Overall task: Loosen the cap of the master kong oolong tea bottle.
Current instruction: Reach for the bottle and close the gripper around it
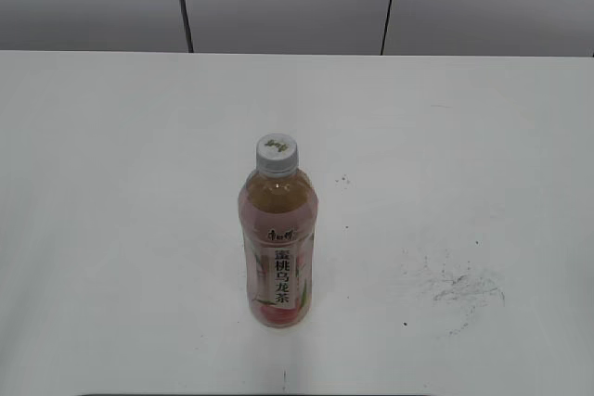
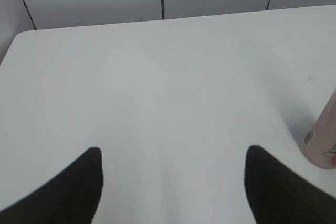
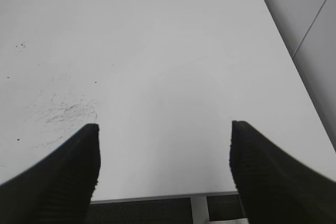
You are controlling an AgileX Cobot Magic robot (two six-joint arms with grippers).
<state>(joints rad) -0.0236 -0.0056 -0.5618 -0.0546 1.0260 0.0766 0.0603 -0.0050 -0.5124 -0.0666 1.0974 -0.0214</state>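
- So the master kong oolong tea bottle (image 1: 277, 238) stands upright near the middle of the white tabletop (image 1: 111, 183), a touch toward the front edge, with the cap (image 1: 277, 154) on top and nothing touching it.
- Neither arm shows in the exterior view. Left pincer (image 2: 173, 182) is spread wide over bare tabletop and holds nothing; the bottle's base just peeks in at about 3 o'clock of its view.
- Right pincer (image 3: 164, 169) is also wide and empty, hovering over the front edge of the tabletop, with the scuff marks (image 3: 65, 111) at roughly 10 o'clock.
- My guess for doing this well: one pincer clamps the body around the label so the bottle can't spin, the other comes straight down and grips the ribbed sides of the cap, then twists.
- Squeeze the body gently, it's thin plastic and looks like it'd dent or tip.
- Loads of open room at 9 and 3 o'clock of the bottle, so side approaches look easy.
- Watch the front edge at 6 o'clock, it's the closest one.
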